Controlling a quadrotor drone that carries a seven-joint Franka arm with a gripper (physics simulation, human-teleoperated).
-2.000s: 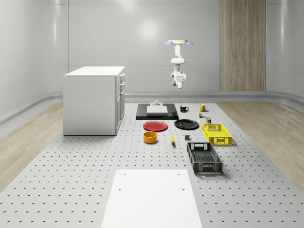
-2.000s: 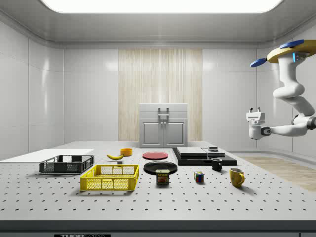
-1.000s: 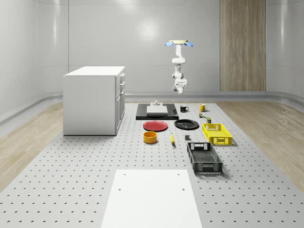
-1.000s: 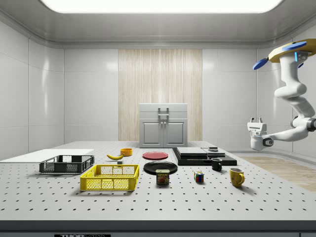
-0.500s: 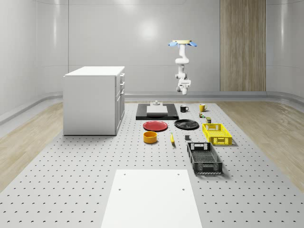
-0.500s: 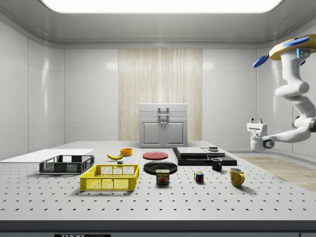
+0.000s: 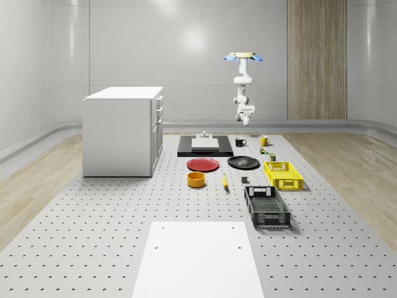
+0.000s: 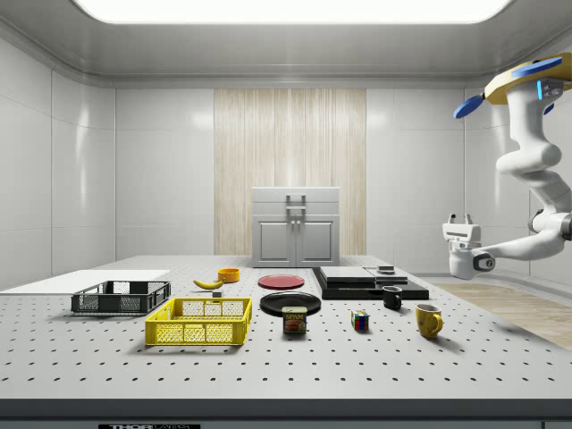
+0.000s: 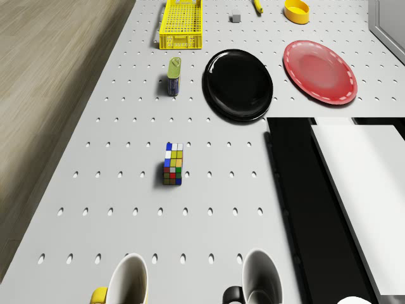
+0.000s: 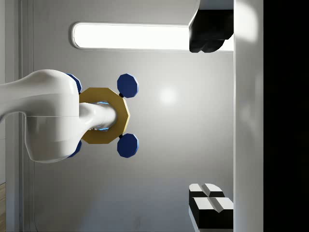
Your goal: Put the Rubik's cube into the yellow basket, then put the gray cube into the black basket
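Observation:
The Rubik's cube [image 9: 173, 164] [image 8: 360, 320] [image 7: 263, 150] lies on the table between the mugs and the tin can. The small gray cube [image 9: 236, 18] [image 7: 244, 180] sits between the yellow basket [image 7: 288, 184] [image 8: 198, 332] [image 9: 180, 41] and the banana. I hover high over the table's far end, roughly above the mugs. My gripper [image 8: 461, 217] [image 7: 247, 121] [image 10: 205, 118] hangs mid-air, well above the table. It points up at the ceiling, open, with nothing in it.
A tin can [image 9: 174, 76], a black plate [image 9: 238, 84] and a red plate [image 9: 319, 71] lie past the Rubik's cube. A yellow mug [image 9: 123, 282] and a black mug [image 9: 256, 282] stand below me beside a black slab [image 9: 285, 190]. A white cabinet [image 7: 121, 130] stands at the whole-scene view's left.
The drone and arm have drifted toward the whole-scene view's right. The gripper has sunk a little lower in the side view. The things on the table have not moved.

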